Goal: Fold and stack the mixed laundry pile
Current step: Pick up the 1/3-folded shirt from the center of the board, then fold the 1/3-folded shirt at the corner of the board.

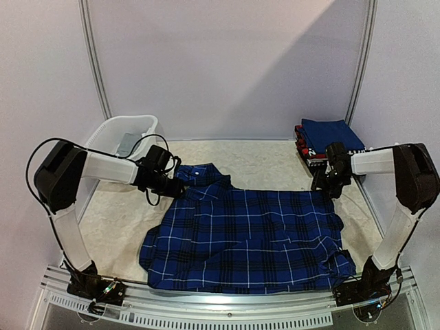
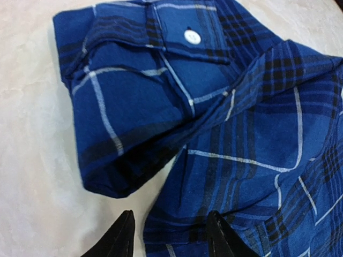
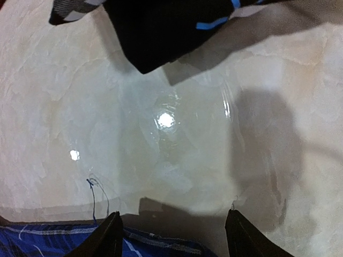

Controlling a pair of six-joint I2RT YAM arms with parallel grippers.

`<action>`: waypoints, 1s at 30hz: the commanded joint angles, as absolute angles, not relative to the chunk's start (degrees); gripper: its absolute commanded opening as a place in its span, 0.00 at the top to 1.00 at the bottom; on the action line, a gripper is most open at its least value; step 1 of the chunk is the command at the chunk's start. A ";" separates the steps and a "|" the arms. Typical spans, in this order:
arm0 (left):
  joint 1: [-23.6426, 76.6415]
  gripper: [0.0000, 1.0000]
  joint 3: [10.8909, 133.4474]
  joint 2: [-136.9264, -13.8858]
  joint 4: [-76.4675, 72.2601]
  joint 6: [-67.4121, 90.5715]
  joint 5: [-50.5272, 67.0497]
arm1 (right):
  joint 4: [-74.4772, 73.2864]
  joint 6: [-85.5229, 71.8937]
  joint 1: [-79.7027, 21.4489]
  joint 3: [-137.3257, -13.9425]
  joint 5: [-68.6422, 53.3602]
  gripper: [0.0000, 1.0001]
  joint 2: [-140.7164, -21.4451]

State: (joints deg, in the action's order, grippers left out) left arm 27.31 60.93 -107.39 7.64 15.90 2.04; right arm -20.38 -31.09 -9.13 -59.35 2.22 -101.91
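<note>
Dark blue plaid shirt (image 1: 247,237): lies spread across the near half of the table (image 1: 124,220), between the two arms, with thin light lines crossing the fabric. One of its sleeves points to the far left, and its lower hem runs along the table's near edge. The cloth is wrinkled, most of all at the near right corner.

Left gripper (image 1: 180,187): positioned at the far left corner of the shirt. In the left wrist view the two dark fingers (image 2: 120,238) stand apart. One is over bare table and the other over plaid fabric. Nothing is pinched between them. A white button (image 2: 192,36) shows on the sleeve's cuff.

Right gripper (image 1: 330,185): positioned at the far right corner of the shirt. In the right wrist view the fingers (image 3: 110,238) are spread, with the shirt's edge reaching between them. A loose thread (image 3: 92,198) trails from the edge. No cloth is gripped.

Stack of folded garments (image 1: 330,141): sits at the far right of the table, just beyond the right gripper, with a plain blue piece on top.

White basket (image 1: 113,134): stands at the far left and holds a grey item (image 1: 127,144), too small to identify.
</note>
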 commanded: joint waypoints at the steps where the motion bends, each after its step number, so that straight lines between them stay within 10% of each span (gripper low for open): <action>1: 26.77 0.55 61.77 -110.10 6.71 15.97 5.54 | -19.71 -29.54 -8.70 -60.94 1.12 0.37 -103.77; 12: 26.72 0.76 61.44 -110.78 4.46 16.11 8.14 | -19.46 -29.41 -8.56 -60.56 1.61 0.86 -104.13; 16: 26.76 1.00 62.35 -111.84 3.99 16.00 8.78 | -19.68 -29.19 -8.54 -61.20 1.31 0.98 -104.08; 30: 26.86 1.00 60.41 -103.47 3.76 16.44 8.92 | -21.85 -28.55 -8.53 -60.99 1.91 1.00 -97.67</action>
State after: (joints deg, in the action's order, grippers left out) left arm 27.29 60.99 -107.85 4.64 16.32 8.40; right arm -21.02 -29.04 -8.93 -61.01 1.21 -102.02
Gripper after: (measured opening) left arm 0.006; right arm 0.021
